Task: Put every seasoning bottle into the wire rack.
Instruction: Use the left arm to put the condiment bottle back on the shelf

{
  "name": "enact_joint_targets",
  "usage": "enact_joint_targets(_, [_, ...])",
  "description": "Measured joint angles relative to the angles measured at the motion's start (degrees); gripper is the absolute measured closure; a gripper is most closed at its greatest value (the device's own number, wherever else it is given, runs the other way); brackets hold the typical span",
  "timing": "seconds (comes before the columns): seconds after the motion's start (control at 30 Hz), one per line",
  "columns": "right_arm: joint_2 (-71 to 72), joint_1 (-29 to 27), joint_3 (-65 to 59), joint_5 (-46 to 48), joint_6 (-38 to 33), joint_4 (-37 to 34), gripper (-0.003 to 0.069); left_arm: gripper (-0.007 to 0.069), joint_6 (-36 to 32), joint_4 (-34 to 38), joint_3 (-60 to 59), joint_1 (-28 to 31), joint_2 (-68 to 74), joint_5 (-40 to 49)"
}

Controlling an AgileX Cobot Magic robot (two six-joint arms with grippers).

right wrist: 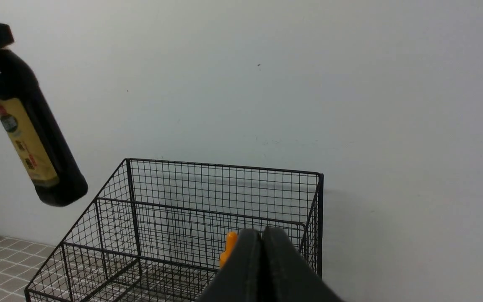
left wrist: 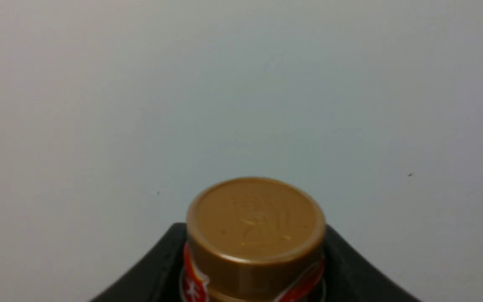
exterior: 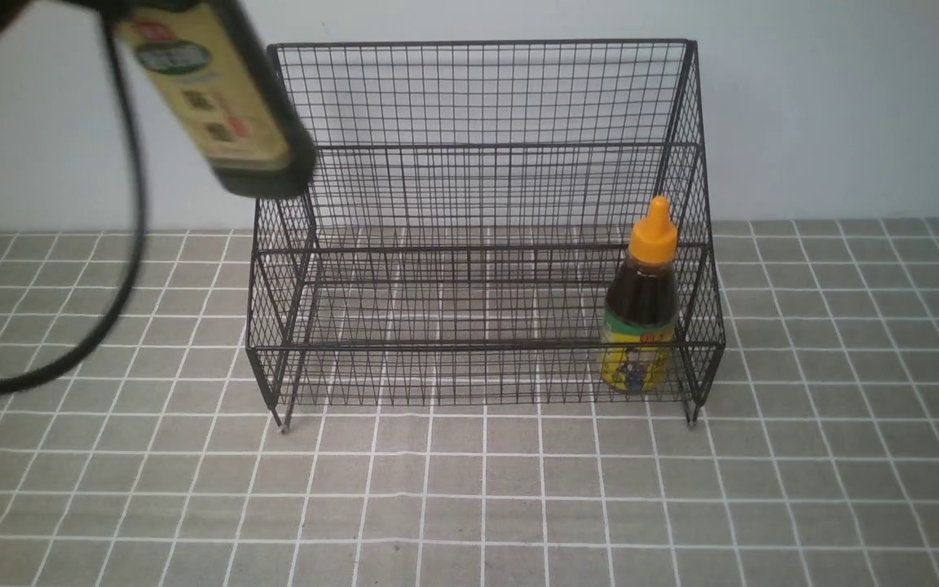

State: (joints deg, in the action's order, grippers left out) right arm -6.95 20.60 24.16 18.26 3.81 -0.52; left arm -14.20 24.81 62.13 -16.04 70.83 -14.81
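Observation:
The tall seasoning bottle [exterior: 213, 90] with the tan label hangs tilted in the air, its base beside the upper left corner of the wire rack [exterior: 478, 42]. My left gripper [left wrist: 254, 272] is shut on its neck under the gold cap [left wrist: 256, 218]. The right wrist view shows this bottle [right wrist: 27, 130] outside and above the rack [right wrist: 224, 166]. The short seasoning bottle [exterior: 641, 310] with the orange nozzle stands upright in the rack's lower tier at the right end. My right gripper [right wrist: 262, 239] is shut and empty, held well back from the rack, outside the front view.
A black cable [exterior: 131, 204] loops down at the left of the front view. The rack stands on a grey checked tablecloth [exterior: 469, 505] close to a white wall [exterior: 844, 106].

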Motion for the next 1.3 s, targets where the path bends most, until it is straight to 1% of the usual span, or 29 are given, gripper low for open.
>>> enact_joint_targets(0.03, [0.00, 0.00, 0.00, 0.00, 0.00, 0.00, 0.0671, 0.0306, -2.18, 2.66, 0.71, -1.14, 2.34, -0.82])
enact_joint_targets(0.07, [0.00, 0.00, 0.00, 0.00, 0.00, 0.00, 0.0671, 0.0306, -3.11, 3.62, 0.94, -1.60, 3.22, -1.16])
enact_joint_targets(0.17, [0.00, 0.00, 0.00, 0.00, -0.05, 0.52, 0.0672, 0.0306, -9.02, 8.22, 2.16, -4.00, 7.95, -4.17])
enact_joint_targets(0.2, [0.00, 0.00, 0.00, 0.00, -0.05, 0.52, 0.0672, 0.0306, -9.33, 8.81, 2.31, -4.13, 8.52, -4.68])
enact_joint_targets(0.23, [-0.05, 0.00, 0.00, 0.00, -0.13, 1.12, 0.0672, 0.0306, -12.08, 11.56, 3.11, -5.11, 10.89, -6.82])
enact_joint_targets(0.43, [-0.05, 0.00, 0.00, 0.00, -0.13, 3.78, 0.0672, 0.0306, -18.03, 17.51, 4.51, -5.89, 16.13, -11.62])
enact_joint_targets(0.67, [-0.05, 0.00, 0.00, 0.00, -0.13, 4.09, 0.0672, 0.0306, -18.39, 18.41, 4.80, -5.89, 21.02, -12.39])
enact_joint_targets(0.9, [-0.05, 0.00, 0.00, 0.09, -0.07, 4.09, 0.0672, 0.0306, -18.39, 18.33, 4.87, -5.94, 27.45, -8.89])
enact_joint_targets(1.13, [-0.05, 0.00, 0.00, 2.05, -0.01, 3.71, 0.0672, 0.0306, -18.39, 17.91, 5.47, -6.28, 27.95, -8.38])
enact_joint_targets(1.2, [-0.05, 0.00, 0.00, 2.39, -0.01, 3.15, 0.0672, 0.0294, -18.44, 17.73, 5.47, -6.28, 27.95, -8.11])
enact_joint_targets(1.3, [-0.05, 0.00, 0.00, 2.67, -0.01, 2.95, 0.0672, 0.0228, -20.05, 17.74, 5.53, -6.28, 27.64, -6.17])
